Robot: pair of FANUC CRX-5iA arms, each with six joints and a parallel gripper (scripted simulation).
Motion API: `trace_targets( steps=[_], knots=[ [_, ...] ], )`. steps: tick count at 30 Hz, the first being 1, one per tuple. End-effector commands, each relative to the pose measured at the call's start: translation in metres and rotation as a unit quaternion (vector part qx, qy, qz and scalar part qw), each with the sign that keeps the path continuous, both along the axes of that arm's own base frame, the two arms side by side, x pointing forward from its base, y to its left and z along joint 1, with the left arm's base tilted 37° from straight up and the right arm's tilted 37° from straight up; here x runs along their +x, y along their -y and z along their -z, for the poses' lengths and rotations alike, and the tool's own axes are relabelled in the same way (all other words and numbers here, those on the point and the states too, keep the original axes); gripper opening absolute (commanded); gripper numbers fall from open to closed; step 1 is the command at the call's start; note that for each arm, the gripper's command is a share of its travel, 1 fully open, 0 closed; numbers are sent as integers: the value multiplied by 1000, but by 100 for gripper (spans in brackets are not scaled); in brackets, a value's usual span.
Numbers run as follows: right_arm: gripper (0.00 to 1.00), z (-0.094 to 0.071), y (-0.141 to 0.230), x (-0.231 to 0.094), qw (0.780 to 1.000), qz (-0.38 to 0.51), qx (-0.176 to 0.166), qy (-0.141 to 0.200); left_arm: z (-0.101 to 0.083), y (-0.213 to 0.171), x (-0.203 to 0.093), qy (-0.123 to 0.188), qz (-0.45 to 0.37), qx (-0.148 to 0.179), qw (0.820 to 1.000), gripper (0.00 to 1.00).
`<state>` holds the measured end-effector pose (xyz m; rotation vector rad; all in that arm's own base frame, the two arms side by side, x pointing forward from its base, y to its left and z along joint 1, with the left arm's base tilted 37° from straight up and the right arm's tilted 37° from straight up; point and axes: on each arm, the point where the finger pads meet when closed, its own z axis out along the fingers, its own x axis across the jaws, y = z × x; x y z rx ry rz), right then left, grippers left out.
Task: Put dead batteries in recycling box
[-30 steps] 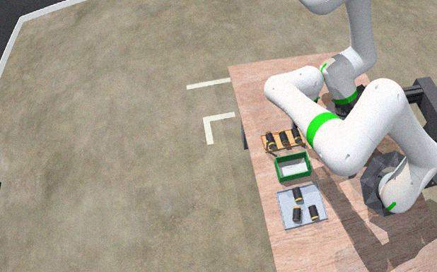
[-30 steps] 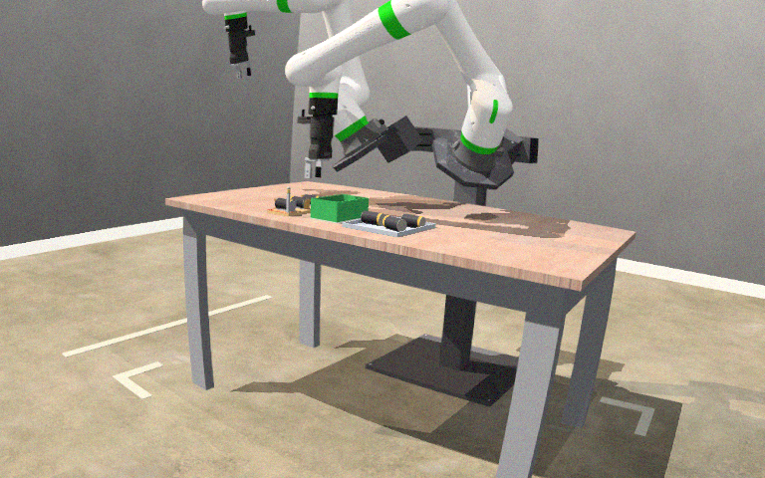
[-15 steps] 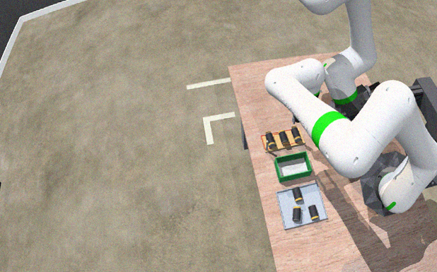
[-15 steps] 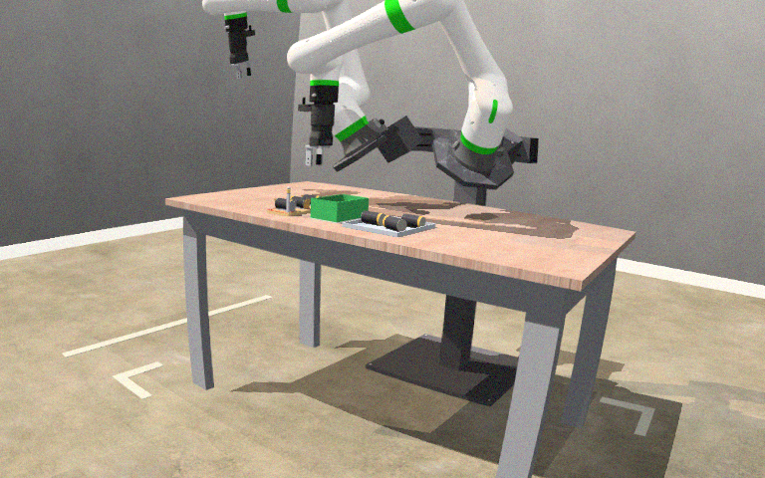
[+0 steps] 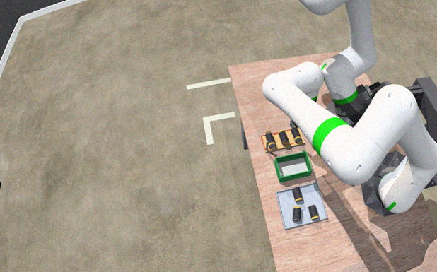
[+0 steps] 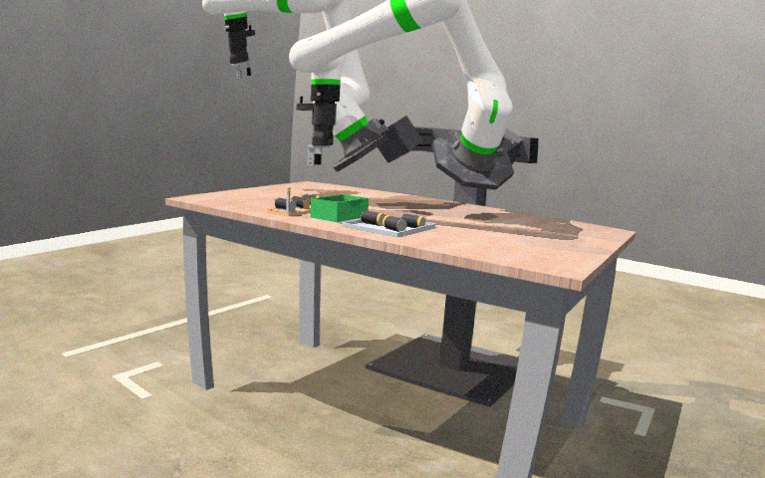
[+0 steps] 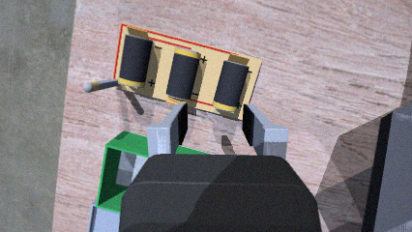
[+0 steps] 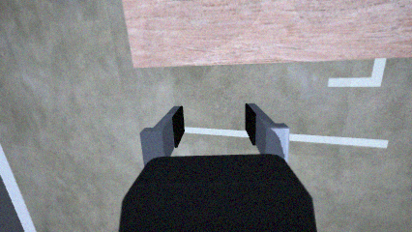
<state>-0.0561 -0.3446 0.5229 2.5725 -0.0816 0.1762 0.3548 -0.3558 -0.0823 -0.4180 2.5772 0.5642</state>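
The black pads (image 7: 182, 125) of my left gripper (image 7: 215, 116) (image 6: 315, 155) stand spread, nothing pinched, above the table. Beneath and ahead lies a tan board with red edging (image 7: 161, 68) (image 5: 277, 141), bearing three black cylindrical batteries with yellow bands (image 7: 136, 60) (image 5: 283, 137); a grey rod with a rounded tip (image 7: 99, 86) (image 6: 288, 201) juts from one corner. Beside the board, the open green rectangular box (image 5: 278, 170) (image 6: 333, 210) (image 7: 131, 140) stands upright. Beyond it, a shallow pale-grey tray (image 5: 318, 199) (image 6: 414, 230) holds three more batteries (image 5: 297, 194) (image 6: 392, 222). Well apart, my right gripper (image 8: 214, 117) (image 6: 243, 73) hangs spread and unladen past the table edge.
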Motion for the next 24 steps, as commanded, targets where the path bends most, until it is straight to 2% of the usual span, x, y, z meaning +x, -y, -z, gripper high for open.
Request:
trace_targets(
  steps=[1,2,4,7,9,13,19,21,22,24],
  knots=[
    [100,-1,0,-1,1000,1,-1,0,-13,-10,9,42,-74,-38,996,90],
    [100,-1,0,-1,1000,1,-1,0,-17,-13,11,54,-97,-49,993,90],
    [100,-1,0,-1,1000,1,-1,0,-17,-13,11,54,-97,-49,993,90],
    [100,-1,0,-1,1000,1,-1,0,-30,-27,19,96,-176,-86,976,90],
    [100,-1,0,-1,1000,1,-1,0,-40,-37,24,126,-234,-113,957,90],
    [100,-1,0,-1,1000,1,-1,0,-62,-64,34,167,-314,-149,923,90],
    [100,-1,0,-1,1000,1,-1,0,-96,-114,40,227,-437,-200,847,90],
    [100,-1,0,-1,1000,1,-1,0,-96,-114,40,227,-437,-200,847,90],
    [100,-1,0,-1,1000,1,-1,0,-101,-123,40,256,-492,-224,801,90],
    [100,-1,0,-1,1000,1,-1,0,-111,-141,38,269,-520,-234,776,90]
  ],
)
